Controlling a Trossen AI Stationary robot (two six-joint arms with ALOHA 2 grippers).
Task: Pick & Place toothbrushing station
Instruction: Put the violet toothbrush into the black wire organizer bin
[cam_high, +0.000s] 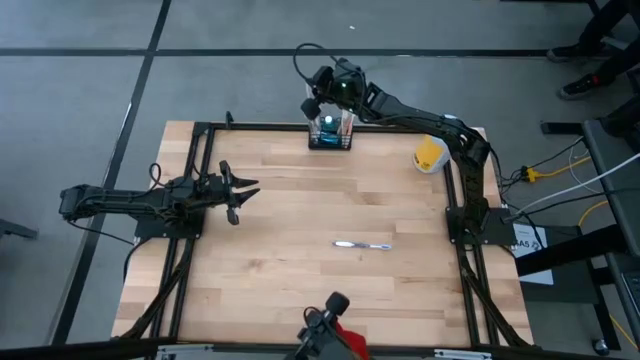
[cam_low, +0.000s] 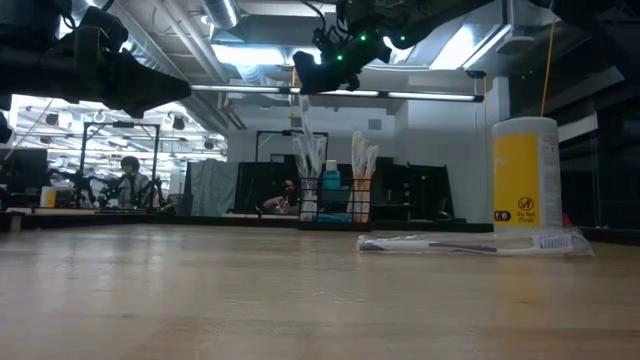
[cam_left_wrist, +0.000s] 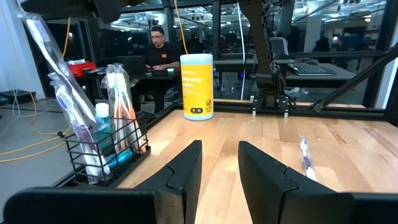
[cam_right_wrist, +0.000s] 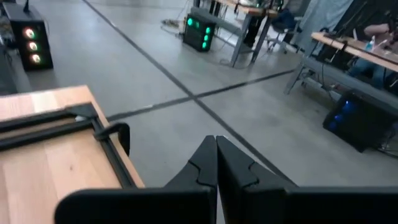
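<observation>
The toothbrushing station (cam_high: 330, 133) is a small black wire rack that holds several toothbrushes and a tube. It stands on its base at the table's far edge, and shows in the low view (cam_low: 335, 208) and the left wrist view (cam_left_wrist: 107, 152). My right gripper (cam_high: 318, 101) is shut, just above the rack and past the far edge; its wrist view (cam_right_wrist: 216, 140) shows nothing between the fingers. My left gripper (cam_high: 243, 195) is open and empty at the table's left, above the wood (cam_left_wrist: 219, 146). My right gripper (cam_low: 330, 62) hangs close over the top of the tallest wrapped toothbrush (cam_left_wrist: 46, 46) that sticks up from the rack. I cannot tell whether it touches it.
A yellow canister of wipes with a white lid (cam_high: 430, 155) stands at the far right. A loose wrapped toothbrush (cam_high: 362, 244) lies flat right of the table's middle. Black frame rails run along the table's left, right and far edges. A person sits in the room beyond.
</observation>
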